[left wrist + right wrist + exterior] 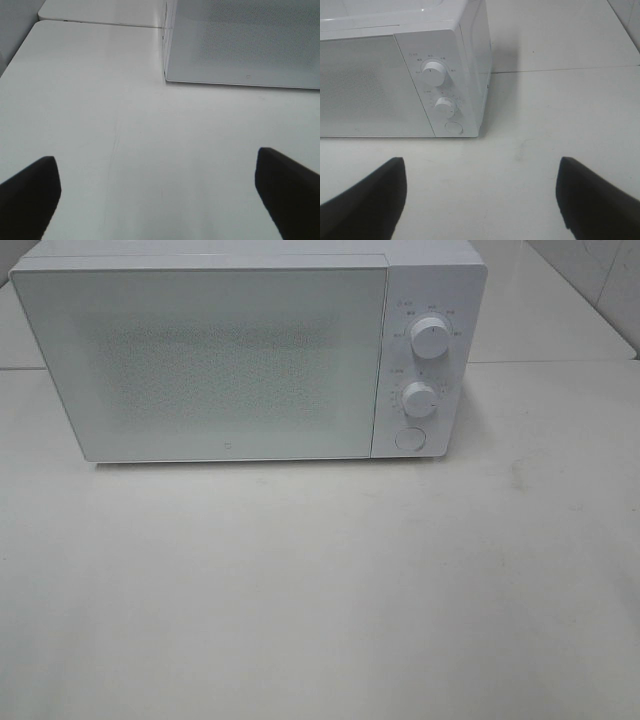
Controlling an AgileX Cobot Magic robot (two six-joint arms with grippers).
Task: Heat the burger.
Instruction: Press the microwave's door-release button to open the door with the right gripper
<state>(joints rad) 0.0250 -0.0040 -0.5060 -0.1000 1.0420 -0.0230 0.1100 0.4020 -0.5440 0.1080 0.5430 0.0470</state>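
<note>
While the left gripper [156,167] and right gripper [481,167] hang spread and empty, the right should probably press the round button [410,438] on the shut microwave [220,360] squarely.

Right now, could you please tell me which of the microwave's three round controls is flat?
The bottom button on the microwave; the upper knob and lower knob above it stick out from the panel.

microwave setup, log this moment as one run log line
microwave door: shut | burger: not in view | left gripper: open, empty, over table | right gripper: open, empty
</note>
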